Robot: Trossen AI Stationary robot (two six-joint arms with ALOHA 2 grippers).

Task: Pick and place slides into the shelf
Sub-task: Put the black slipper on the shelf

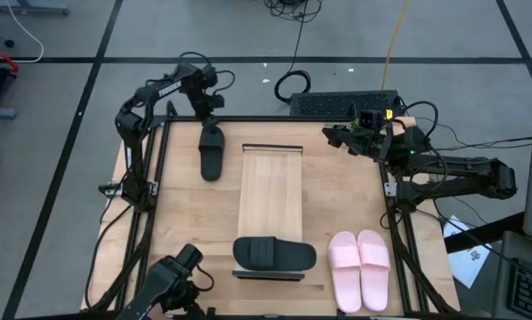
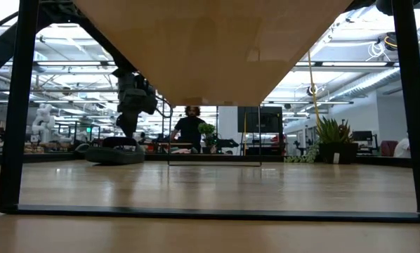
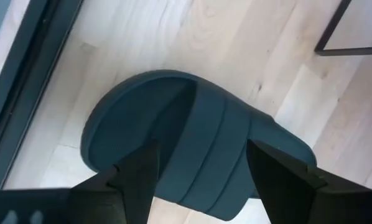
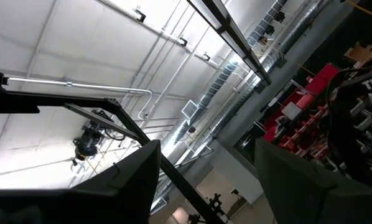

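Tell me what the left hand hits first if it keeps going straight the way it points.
Most likely the black slide directly below it: the left hand points down with open fingers either side of its strap. How far above it sits is unclear.

the underside of the light-wood shelf (image 2: 210,49) fills the top of the view, its black frame legs (image 2: 17,105) standing on the wooden tabletop (image 2: 210,186). farther back on the left, the left gripper (image 2: 129,116) hangs over a black slide (image 2: 115,153). a person (image 2: 190,128) stands in the room behind.
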